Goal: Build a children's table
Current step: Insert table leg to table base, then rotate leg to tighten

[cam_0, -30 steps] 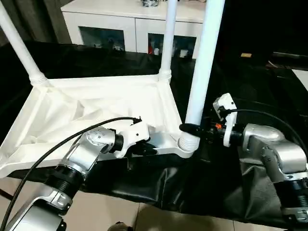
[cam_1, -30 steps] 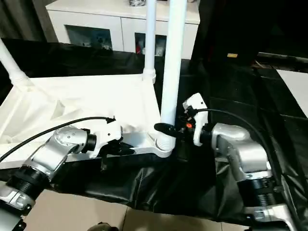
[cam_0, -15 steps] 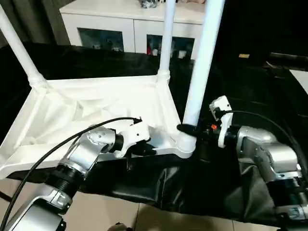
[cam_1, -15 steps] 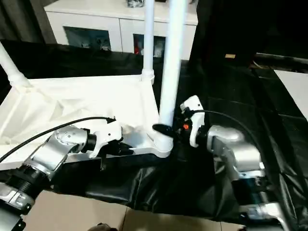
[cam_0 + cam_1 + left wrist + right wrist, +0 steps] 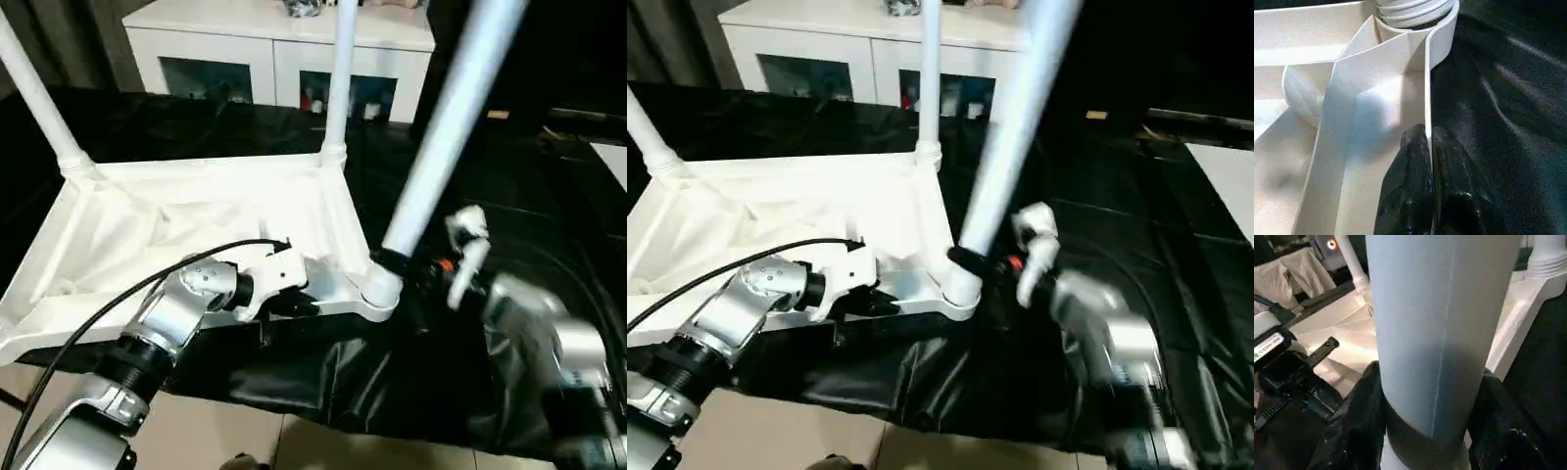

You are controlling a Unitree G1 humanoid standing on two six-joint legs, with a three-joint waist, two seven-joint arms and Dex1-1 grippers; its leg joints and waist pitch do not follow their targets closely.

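Upside down on the black-draped work table (image 5: 470, 166) lies the tabletop (image 5: 196, 225), near the table's front edge. Left gripper (image 5: 1428, 147) pinches its front rim wall. At its front right corner socket, the right gripper (image 5: 1430, 416) clamps a seemingly tilted leg (image 5: 446, 127).

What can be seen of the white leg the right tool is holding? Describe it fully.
The near-right leg is a long white tube of smooth plastic, blurred. Its foot sits at the round corner socket of the upturned tabletop, and it leans toward the robot's right, unlike the upright far leg. The right tool clasps it just above the socket, one black finger on each side.
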